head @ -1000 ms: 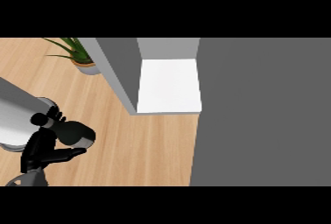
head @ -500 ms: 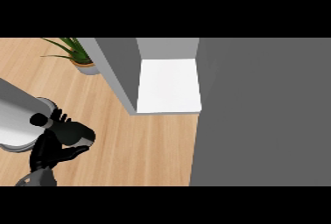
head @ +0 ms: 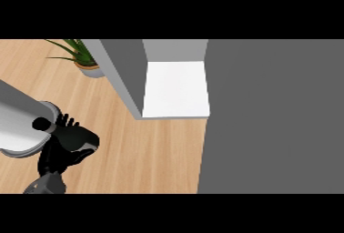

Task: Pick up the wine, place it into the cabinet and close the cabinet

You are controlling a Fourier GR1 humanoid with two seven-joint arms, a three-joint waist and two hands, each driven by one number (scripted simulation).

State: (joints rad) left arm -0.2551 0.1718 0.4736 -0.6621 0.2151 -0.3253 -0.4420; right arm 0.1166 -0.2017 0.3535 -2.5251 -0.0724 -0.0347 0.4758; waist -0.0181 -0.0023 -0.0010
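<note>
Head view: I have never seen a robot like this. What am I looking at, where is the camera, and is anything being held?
The camera sits in the robot's head and looks steeply down at a wooden floor. The grey tube at the left is a separate object beside the black left hand. The right hand is out of view. At the back stands a potted plant. Beside it is an open cabinet with a white shelf. A dark shape with a grey end shows just below the hand. It may be the wine, but I cannot tell, nor whether the hand holds it.
</note>
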